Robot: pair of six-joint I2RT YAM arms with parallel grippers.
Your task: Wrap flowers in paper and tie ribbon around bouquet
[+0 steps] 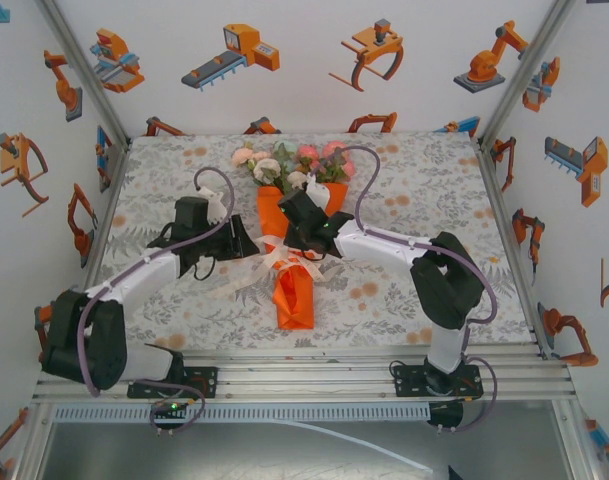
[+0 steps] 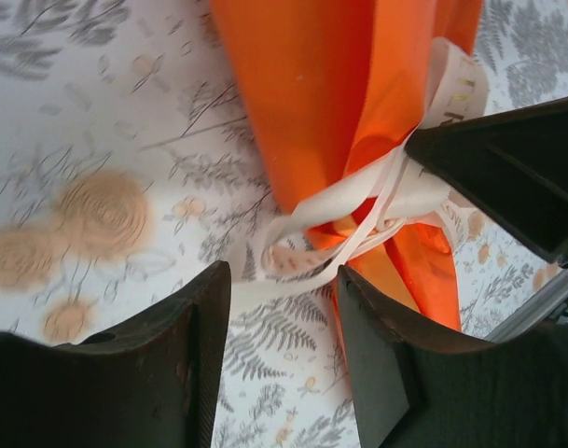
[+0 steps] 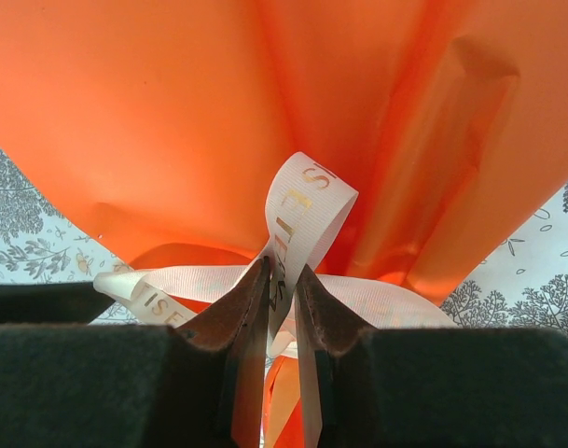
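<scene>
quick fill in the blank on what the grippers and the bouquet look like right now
The right gripper is ____ on a loop of the ribbon. The left gripper has its jaws ____ beside that ribbon. The paper around the flowers is ____ in colour. In the top view the flowers lie toward the ____ edge of the table.
Missing words: shut; open; orange; far.

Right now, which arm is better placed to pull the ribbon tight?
Right, I'd say. The right gripper is shut on a loop of the ribbon at the waist of the bouquet, so it could pull at once. The left gripper is open, with ribbon tails ahead of it, ungripped.
</scene>
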